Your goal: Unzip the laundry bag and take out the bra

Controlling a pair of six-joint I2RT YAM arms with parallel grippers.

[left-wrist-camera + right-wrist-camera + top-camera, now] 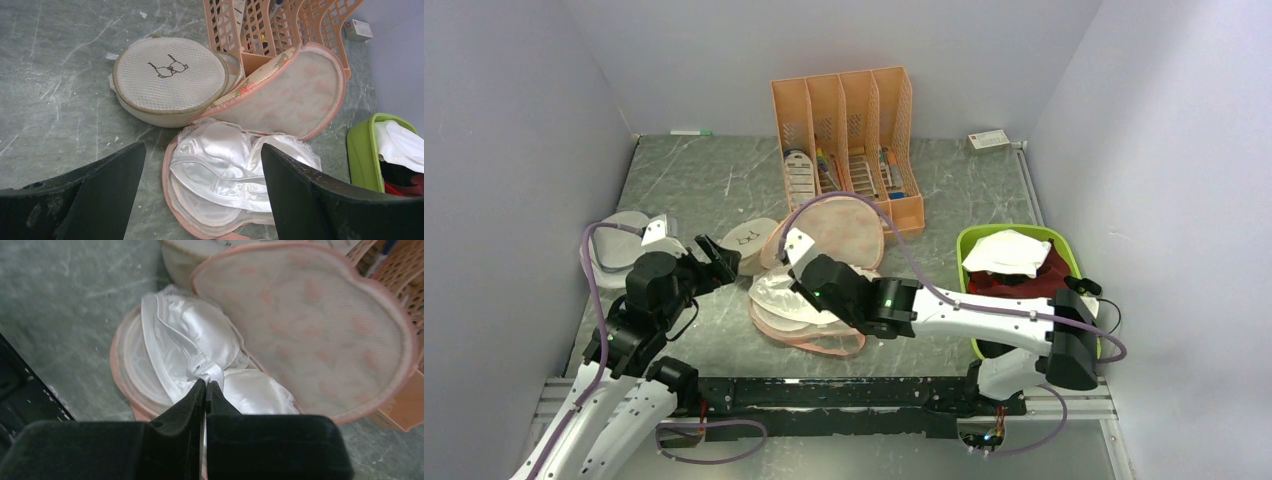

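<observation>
Leftmost, left pincer (721,257): hangs over the grey bench (704,185), jaws wide apart, grips nothing, points toward the middle. Just past its tips, round beige pouch (170,75) with a small line drawing on top: lies flat, sits just beside the bag's raised flap, apparently touching it. Next, laundry bag (310,330) at mid-bench: lies unzipped, peach-pink flap with faint fruit print tipped up and back toward the orange file rack (849,120), lower half flat on the bench. Holds the white satin bra (200,335) in that lower half, cups up, lace along the edges. Over it, right pincer (206,386): reaches in from the right, jaws pressed together, clamps the bra by its strap. Farther right, green bin (972,240) near the wall: carries a white cloth (1009,252) on top of dark red fabric.
</observation>
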